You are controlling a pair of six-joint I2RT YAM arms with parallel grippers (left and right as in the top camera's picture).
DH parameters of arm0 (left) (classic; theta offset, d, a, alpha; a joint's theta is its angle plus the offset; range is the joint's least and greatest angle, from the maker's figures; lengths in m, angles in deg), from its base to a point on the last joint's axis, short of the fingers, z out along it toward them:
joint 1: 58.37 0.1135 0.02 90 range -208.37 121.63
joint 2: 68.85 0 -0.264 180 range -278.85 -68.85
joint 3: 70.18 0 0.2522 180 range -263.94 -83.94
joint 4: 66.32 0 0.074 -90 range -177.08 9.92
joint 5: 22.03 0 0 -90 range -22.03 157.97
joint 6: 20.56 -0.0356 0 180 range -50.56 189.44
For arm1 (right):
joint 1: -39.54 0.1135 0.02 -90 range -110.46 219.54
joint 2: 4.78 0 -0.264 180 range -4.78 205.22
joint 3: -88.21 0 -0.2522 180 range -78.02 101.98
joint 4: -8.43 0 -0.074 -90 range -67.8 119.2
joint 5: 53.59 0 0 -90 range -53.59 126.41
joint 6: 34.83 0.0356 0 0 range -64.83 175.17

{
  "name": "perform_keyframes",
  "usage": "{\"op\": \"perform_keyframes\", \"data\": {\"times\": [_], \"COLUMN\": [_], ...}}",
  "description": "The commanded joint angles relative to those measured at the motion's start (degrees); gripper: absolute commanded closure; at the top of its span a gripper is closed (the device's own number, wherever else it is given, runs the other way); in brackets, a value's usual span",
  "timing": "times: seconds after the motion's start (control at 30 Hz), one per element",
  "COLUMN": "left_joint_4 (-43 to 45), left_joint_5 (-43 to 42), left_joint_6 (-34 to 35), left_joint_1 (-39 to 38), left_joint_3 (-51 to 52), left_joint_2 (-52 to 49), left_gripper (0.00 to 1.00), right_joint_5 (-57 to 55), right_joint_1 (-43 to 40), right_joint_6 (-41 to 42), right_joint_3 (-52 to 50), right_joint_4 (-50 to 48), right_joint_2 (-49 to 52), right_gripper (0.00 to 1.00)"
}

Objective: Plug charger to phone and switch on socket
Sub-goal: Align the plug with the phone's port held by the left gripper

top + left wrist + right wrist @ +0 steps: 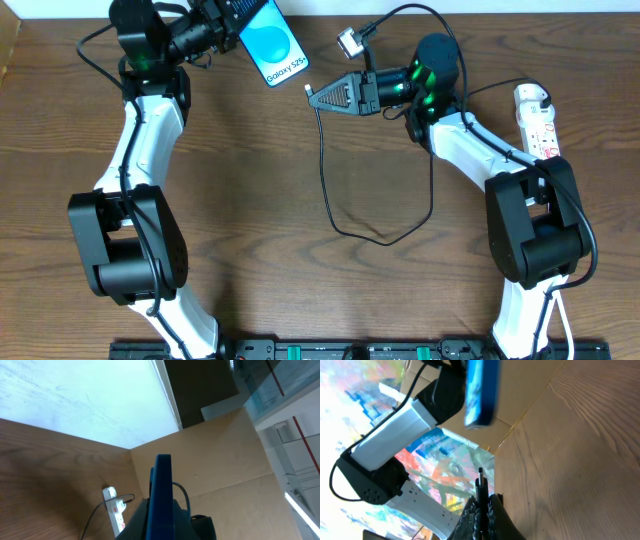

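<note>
My left gripper point(238, 32) is shut on the phone point(273, 48), held above the table's far left with its blue-circle screen facing up; the left wrist view shows it edge-on point(162, 495). My right gripper point(318, 96) is shut on the charger's plug tip point(480, 476), which points at the phone's bottom edge point(481, 395) with a small gap between. The black cable point(335, 215) loops down over the table. The white power strip point(537, 118) lies at the far right, with the white adapter point(532, 98) on it. The strip also shows in the left wrist view point(116, 510).
A small grey camera point(349, 41) on a black lead sits on the right gripper. The strip's white cord point(558, 320) runs down the right side. Both arm bases stand at the near edge.
</note>
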Motion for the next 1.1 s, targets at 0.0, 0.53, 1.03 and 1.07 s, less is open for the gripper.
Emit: {"op": "perform_keyframes", "data": {"times": [0.0,0.53,1.03,1.07], "left_joint_4": [0.74,0.72,0.7,0.7], "left_joint_5": [0.79,-0.87,-2.97,-3.02], "left_joint_6": [-1.25,-1.44,-2.51,-2.54], "left_joint_1": [0.09,-1.64,-1.97,-2.12], "left_joint_3": [-0.79,-0.79,-0.76,-0.76], "left_joint_2": [1.7,1.7,1.7,1.7], "left_gripper": [0.93,0.93,0.93,0.93], "right_joint_5": [1.36,0.63,-0.22,-0.22], "right_joint_1": [0.59,1.88,1.9,1.9], "right_joint_6": [0.35,0.48,0.5,0.48], "right_joint_3": [0.33,0.33,0.33,0.33], "right_joint_4": [-1.6,-2.21,-3.21,-3.21], "right_joint_2": [0.26,0.26,0.28,0.26], "right_gripper": [0.99,0.99,0.99,0.99]}}
